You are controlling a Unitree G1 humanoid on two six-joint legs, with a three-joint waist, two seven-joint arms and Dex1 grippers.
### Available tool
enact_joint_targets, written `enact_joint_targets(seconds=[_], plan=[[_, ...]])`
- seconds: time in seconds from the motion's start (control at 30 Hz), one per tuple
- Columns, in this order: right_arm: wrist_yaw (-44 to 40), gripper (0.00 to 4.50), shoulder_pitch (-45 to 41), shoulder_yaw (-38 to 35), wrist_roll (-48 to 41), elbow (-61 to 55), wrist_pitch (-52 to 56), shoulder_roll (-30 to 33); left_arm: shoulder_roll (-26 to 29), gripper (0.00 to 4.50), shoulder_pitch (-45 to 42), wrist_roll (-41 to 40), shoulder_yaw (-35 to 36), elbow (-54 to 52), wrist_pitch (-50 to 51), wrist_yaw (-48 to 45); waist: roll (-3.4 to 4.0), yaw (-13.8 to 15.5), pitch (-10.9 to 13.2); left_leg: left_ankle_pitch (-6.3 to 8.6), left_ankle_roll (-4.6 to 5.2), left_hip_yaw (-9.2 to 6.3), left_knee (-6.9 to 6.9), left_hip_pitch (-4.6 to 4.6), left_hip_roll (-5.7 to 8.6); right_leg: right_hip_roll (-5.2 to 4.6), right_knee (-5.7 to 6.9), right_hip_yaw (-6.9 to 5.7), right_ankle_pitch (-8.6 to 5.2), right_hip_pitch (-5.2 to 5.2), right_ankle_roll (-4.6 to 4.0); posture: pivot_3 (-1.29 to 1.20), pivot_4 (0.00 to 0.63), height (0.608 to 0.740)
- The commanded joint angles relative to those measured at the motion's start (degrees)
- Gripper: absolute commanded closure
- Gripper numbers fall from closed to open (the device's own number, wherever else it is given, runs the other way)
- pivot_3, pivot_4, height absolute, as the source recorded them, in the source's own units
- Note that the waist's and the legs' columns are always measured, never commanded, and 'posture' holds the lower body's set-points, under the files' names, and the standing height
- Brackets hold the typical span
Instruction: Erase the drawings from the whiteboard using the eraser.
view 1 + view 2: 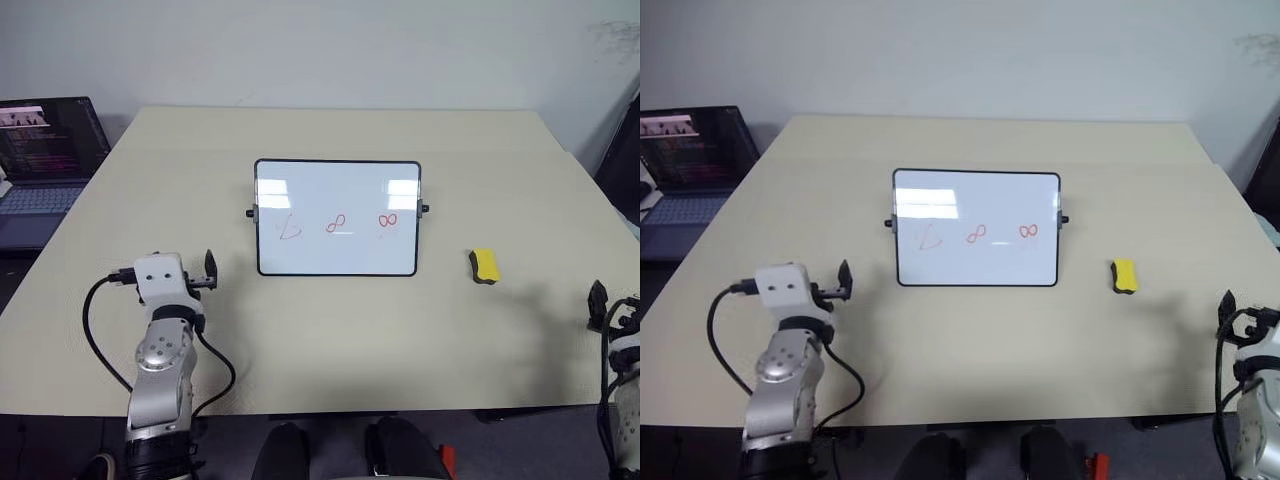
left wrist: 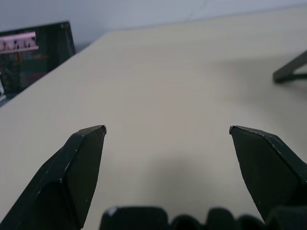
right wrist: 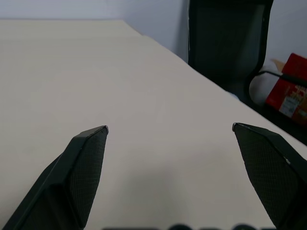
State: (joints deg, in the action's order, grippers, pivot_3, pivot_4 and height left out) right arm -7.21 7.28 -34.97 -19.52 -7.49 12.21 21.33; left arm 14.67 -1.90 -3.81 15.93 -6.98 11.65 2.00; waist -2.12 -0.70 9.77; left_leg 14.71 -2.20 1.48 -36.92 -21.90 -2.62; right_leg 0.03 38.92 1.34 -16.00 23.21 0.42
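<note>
The whiteboard (image 1: 338, 255) lies in the middle of the beige table, black-framed, with a small knob on each short side. Across its middle run the red drawings: a triangle-like scribble (image 1: 290, 229) and two figure-eight loops (image 1: 336, 223) (image 1: 387, 220). The yellow eraser (image 1: 484, 265) rests on the table to the right of the board, apart from it. My left gripper (image 2: 168, 129) hovers open over bare table, to the left of the board's near corner. My right gripper (image 3: 170, 128) stands open near the table's right front edge, nearer than the eraser and to its right, holding nothing.
An open laptop (image 1: 45, 160) stands beyond the table's left edge. A black chair (image 3: 225, 43) and a red box (image 3: 290, 93) sit past the table's right edge. Bare tabletop (image 1: 330, 330) stretches between both grippers and the board.
</note>
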Motion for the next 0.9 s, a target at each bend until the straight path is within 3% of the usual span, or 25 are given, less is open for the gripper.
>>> enact_joint_targets(seconds=[0.03,0.43,0.7,0.9], plan=[[0.3,0.01,-0.3,-1.4,-0.9,-2.2,1.6,1.3,-0.2,0.0,-0.3,0.8,2.4,-0.5,-0.7,2.4,-0.01,0.0,0.0,0.0,0.0,0.0,-0.03,0.0,0.01,0.0,0.0,-0.01,0.0,0.0,0.0,0.0,0.15,0.74],[0.0,0.01,-1.5,3.3,2.1,-3.7,-0.5,0.1,1.6,0.0,0.5,-0.9,7.9,-0.2,-1.4,3.2,-0.01,0.0,0.0,-0.01,0.01,0.12,-0.04,0.03,0.0,0.01,0.0,0.07,-0.01,0.01,0.01,0.0,0.15,0.74],[-0.3,0.01,-1.4,11.8,5.0,-10.7,-2.1,-3.3,8.8,0.0,-1.0,-2.6,13.4,5.3,-2.0,0.2,-0.01,-0.1,0.0,-0.01,0.0,0.1,-0.02,0.01,-0.01,0.01,0.0,0.05,-0.01,0.04,0.0,0.0,0.15,0.74],[-0.9,0.01,-3.5,13.1,3.6,-11.3,-0.6,-3.5,8.0,0.0,-1.4,-4.2,15.2,2.5,1.0,2.0,-0.1,-0.2,0.0,0.0,0.0,0.03,-0.04,0.01,0.04,-0.09,-0.01,0.08,0.0,0.04,0.01,0.0,0.15,0.74]])
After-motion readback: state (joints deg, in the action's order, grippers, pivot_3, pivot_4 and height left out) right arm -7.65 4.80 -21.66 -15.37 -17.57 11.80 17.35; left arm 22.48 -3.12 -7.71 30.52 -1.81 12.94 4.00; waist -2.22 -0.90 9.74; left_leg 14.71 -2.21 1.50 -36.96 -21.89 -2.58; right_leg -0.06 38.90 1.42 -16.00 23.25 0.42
